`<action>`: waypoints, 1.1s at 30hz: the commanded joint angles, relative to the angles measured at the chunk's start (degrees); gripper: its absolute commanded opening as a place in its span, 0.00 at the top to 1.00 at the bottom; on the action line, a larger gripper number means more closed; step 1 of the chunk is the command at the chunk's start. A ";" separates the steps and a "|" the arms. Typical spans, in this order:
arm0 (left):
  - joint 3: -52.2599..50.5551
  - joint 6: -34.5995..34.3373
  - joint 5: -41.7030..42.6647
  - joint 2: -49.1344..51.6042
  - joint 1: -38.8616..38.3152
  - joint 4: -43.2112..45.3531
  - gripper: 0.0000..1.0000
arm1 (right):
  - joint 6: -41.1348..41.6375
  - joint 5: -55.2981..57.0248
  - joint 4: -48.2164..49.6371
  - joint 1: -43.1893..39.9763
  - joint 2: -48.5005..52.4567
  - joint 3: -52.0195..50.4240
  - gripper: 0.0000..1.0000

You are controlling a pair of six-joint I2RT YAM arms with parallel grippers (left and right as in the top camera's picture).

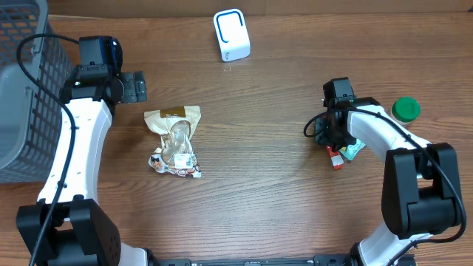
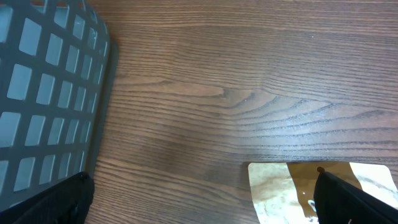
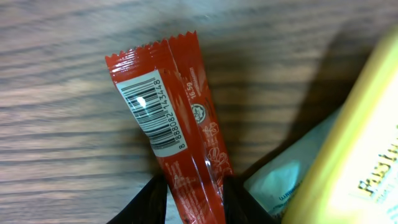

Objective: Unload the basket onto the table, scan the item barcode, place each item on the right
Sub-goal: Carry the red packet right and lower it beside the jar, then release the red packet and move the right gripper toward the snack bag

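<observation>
A red sachet (image 3: pixel 180 124) with a white barcode label (image 3: pixel 151 115) lies just over the wooden table, barcode facing up. My right gripper (image 3: pixel 194 196) is shut on its lower end, one dark finger on each side. From overhead the sachet (image 1: pixel 336 159) pokes out below the right gripper (image 1: pixel 334 144) at the table's right. A white scanner (image 1: pixel 231 35) stands at the far edge, well away. My left gripper (image 1: pixel 134 86) is open and holds nothing, hovering over bare wood (image 2: pixel 202 205) at the left.
A tan and clear snack bag (image 1: pixel 176 140) lies left of centre, its top corner (image 2: pixel 292 193) by my left gripper's right finger. A grey mesh basket (image 1: pixel 22 96) fills the left edge. A yellow package (image 3: pixel 360 155), a teal packet (image 3: pixel 280 180) and a green lid (image 1: pixel 405 109) crowd the right gripper.
</observation>
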 commanded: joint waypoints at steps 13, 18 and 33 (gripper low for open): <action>-0.22 1.27 -0.55 0.39 0.00 0.20 0.00 | 8.13 -3.43 -19.12 0.44 0.15 16.83 0.58; -0.22 1.27 -0.55 0.39 0.00 0.20 0.00 | 8.11 -18.58 -18.71 2.19 0.15 20.55 0.52; -0.22 1.29 -0.55 0.39 0.00 0.20 0.00 | 8.63 -18.58 -6.62 16.50 0.79 18.16 0.05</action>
